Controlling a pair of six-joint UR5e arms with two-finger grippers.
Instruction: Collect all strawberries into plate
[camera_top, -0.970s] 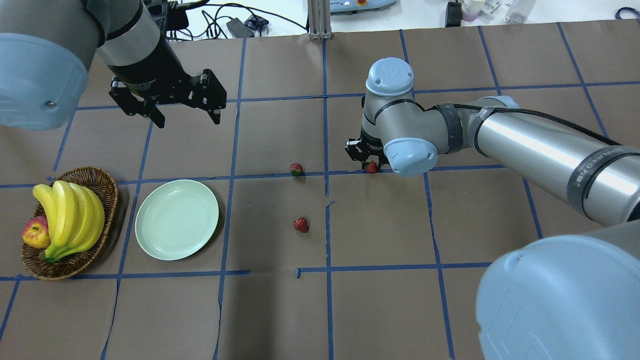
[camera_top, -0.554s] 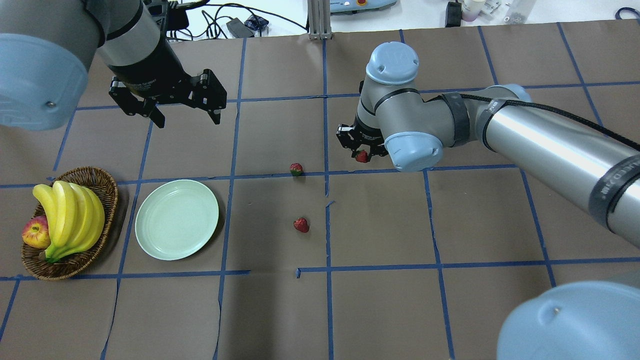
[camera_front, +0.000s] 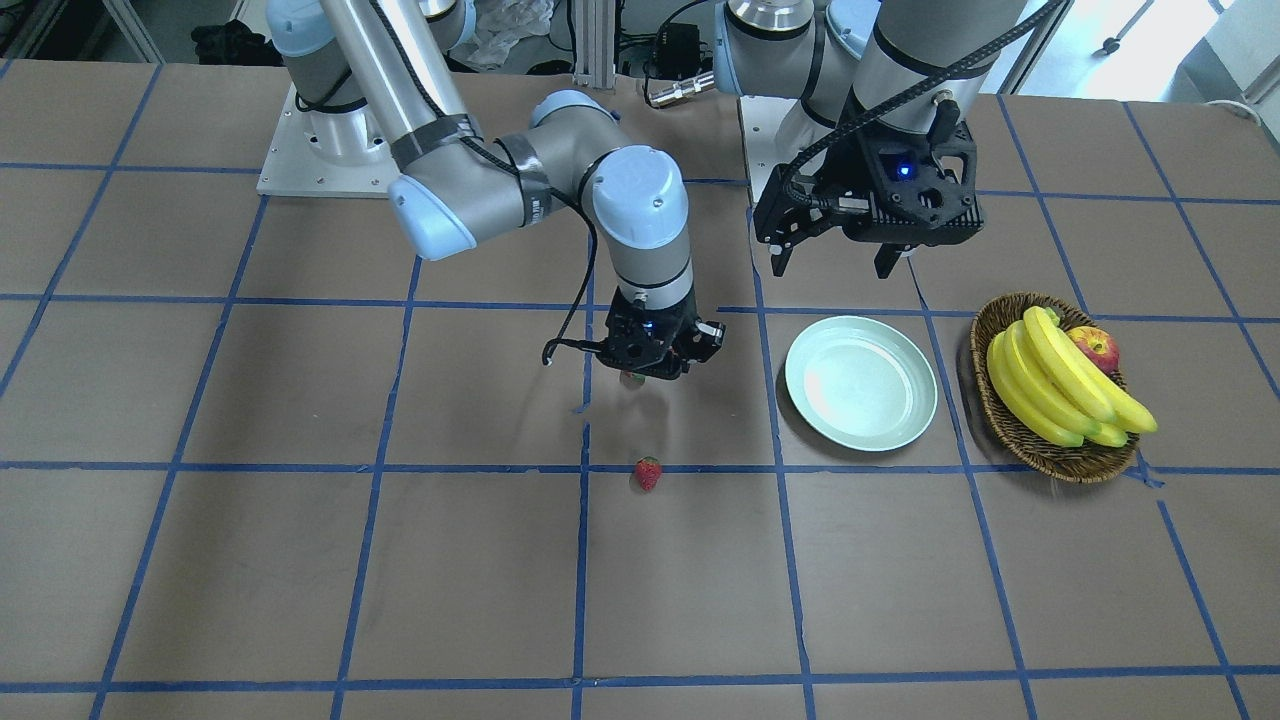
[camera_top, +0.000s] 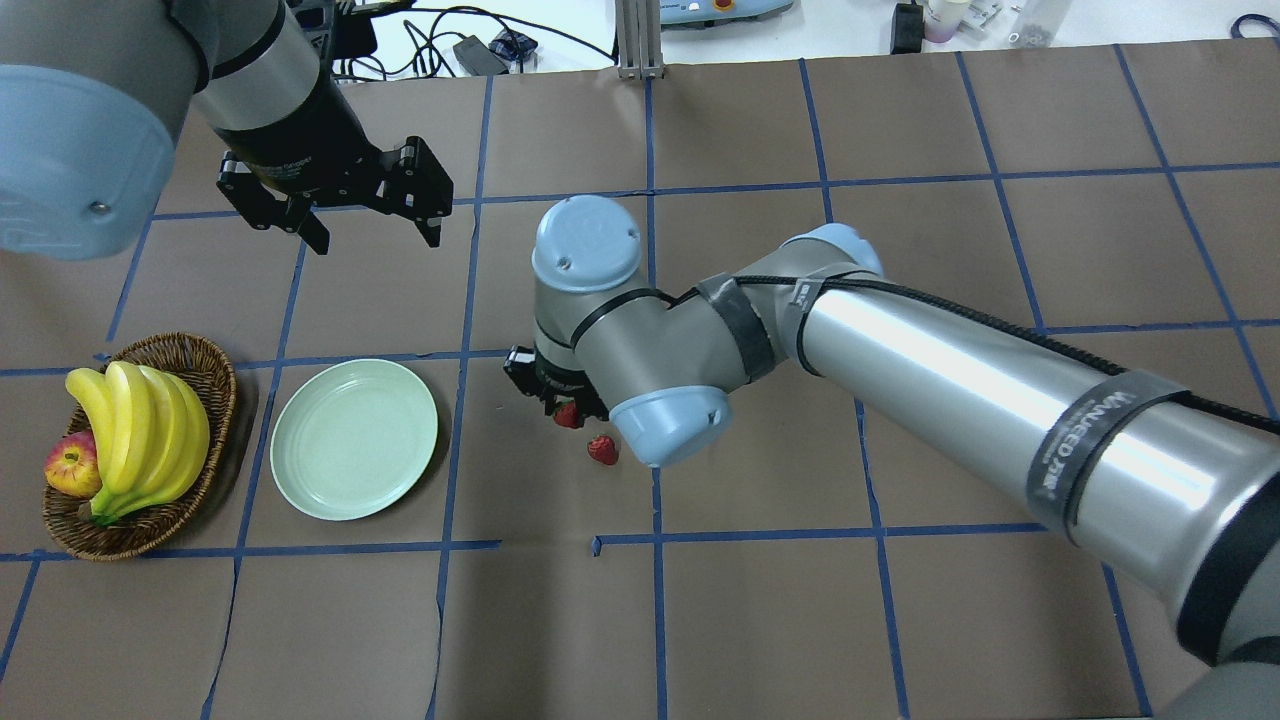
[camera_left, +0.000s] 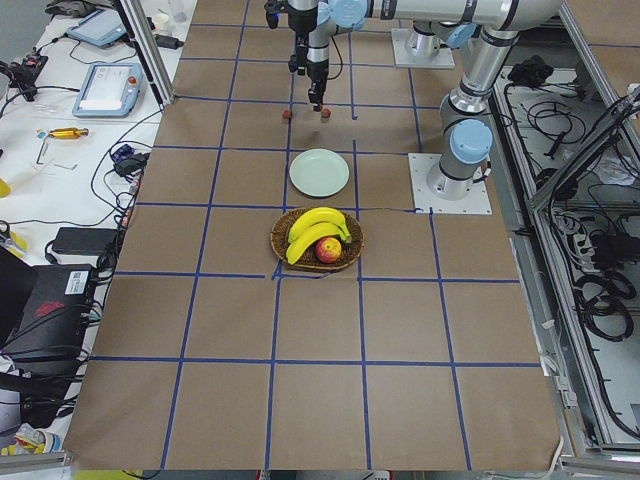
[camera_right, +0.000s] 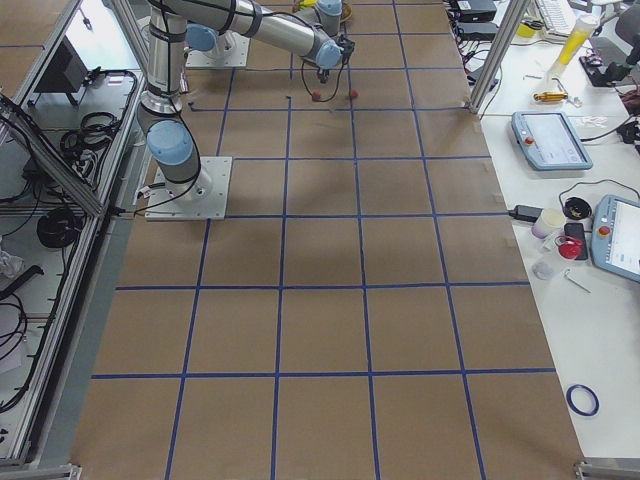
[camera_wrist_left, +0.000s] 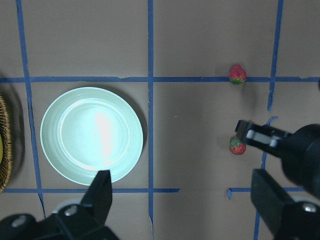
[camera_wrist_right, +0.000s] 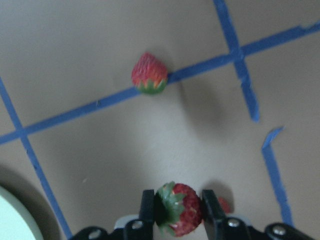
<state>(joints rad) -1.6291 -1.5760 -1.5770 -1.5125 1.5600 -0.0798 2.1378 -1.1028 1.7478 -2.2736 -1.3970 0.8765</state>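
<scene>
**A:** What has the right end effector (camera_wrist_right: 177, 196) got?

**B:** One strawberry (camera_wrist_right: 184, 214), pinched between narrow-set fingers (camera_wrist_right: 148, 207). Its long axis runs finger to finger, green cap on the wrist view's left.

**A:** And the others?

**B:** A second berry (camera_wrist_right: 149, 74) lies on a tape line (camera_wrist_right: 200, 70) of the tabletop (camera_wrist_right: 100, 160), cap towards the camera. A third berry (camera_wrist_right: 223, 204) is mostly hidden behind a finger.

**A:** The plate?

**B:** The plate (camera_top: 353, 438) is well apart, beside the basket (camera_top: 222, 385). The left end effector (camera_top: 370, 215) hangs beyond it, fingers spread wide.
</scene>
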